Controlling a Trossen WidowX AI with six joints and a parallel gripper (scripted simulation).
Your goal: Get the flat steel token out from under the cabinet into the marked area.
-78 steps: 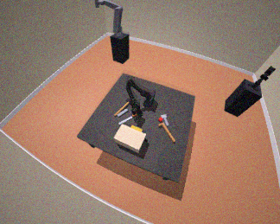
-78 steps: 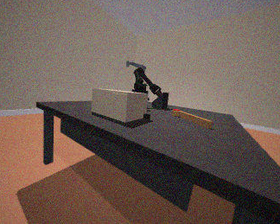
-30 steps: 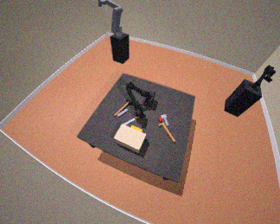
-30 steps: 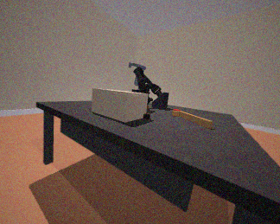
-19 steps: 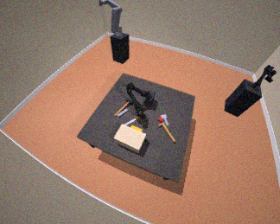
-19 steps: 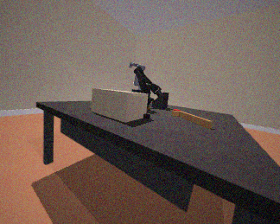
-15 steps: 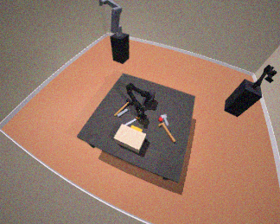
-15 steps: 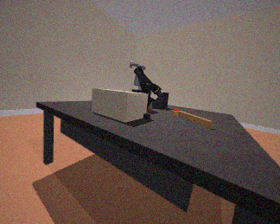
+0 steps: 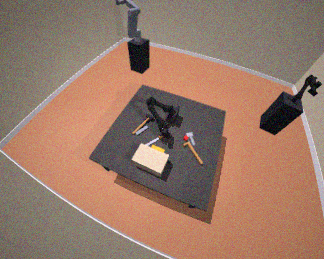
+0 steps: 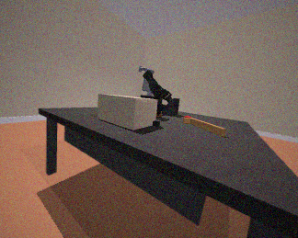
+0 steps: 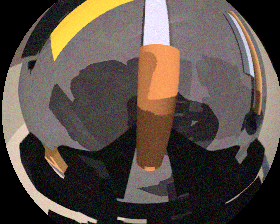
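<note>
My gripper [image 9: 162, 137] [image 10: 161, 113] [image 11: 151, 130] is shut on the orange wooden handle of a flat-bladed tool [image 11: 158, 78], low over the table in front of the beige cabinet [image 9: 150, 159] [image 10: 125, 110]. The tool's pale steel blade [image 9: 153, 141] [image 11: 156, 12] points away from the wrist camera towards the cabinet. The yellow marked area [image 9: 159, 149] [image 11: 88, 17] lies along the cabinet's front, left of the blade in the wrist view. The steel token is not visible in any view.
A hammer [image 9: 193, 151] [image 10: 206, 126] with a wooden handle lies to the right of the arm, with a small red object [image 9: 186, 138] [image 10: 187, 117] by its head. Another orange-handled tool [image 9: 141, 126] [image 11: 245, 43] lies on the dark table [image 9: 204, 181] [image 10: 211, 166] at the arm's other side.
</note>
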